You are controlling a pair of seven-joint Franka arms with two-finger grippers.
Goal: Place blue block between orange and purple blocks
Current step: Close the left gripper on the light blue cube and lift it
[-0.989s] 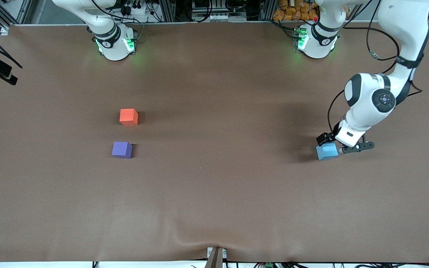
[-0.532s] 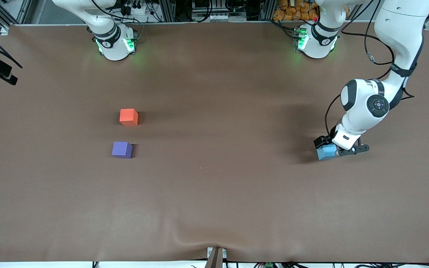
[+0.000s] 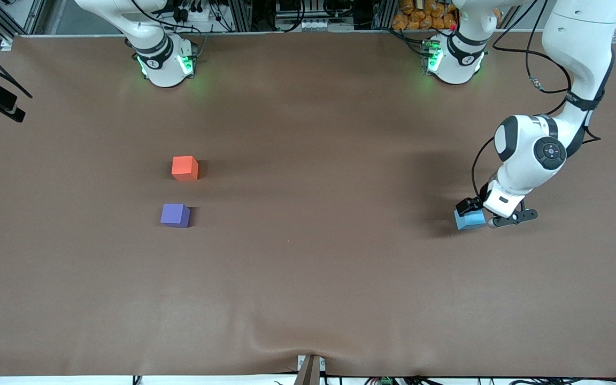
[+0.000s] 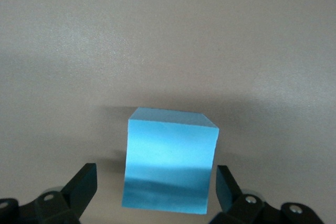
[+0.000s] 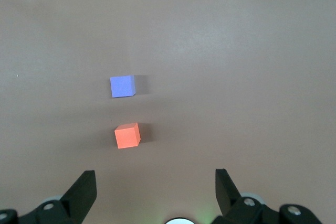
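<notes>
Left end effector (image 3: 491, 214) wide astride blue block (image 3: 469, 219); likely light, soft foam, so pinch flat sides mid-height. Right end effector (image 5: 156, 192) wide, waiting above orange and purple blocks (image 3: 185, 168).

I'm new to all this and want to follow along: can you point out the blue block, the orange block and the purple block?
blue block (image 4: 169, 166): left wrist view, on its big front face.
orange block (image 3: 184, 165): front view, on its top face.
purple block (image 3: 174, 213): front view, on its top face.
</notes>
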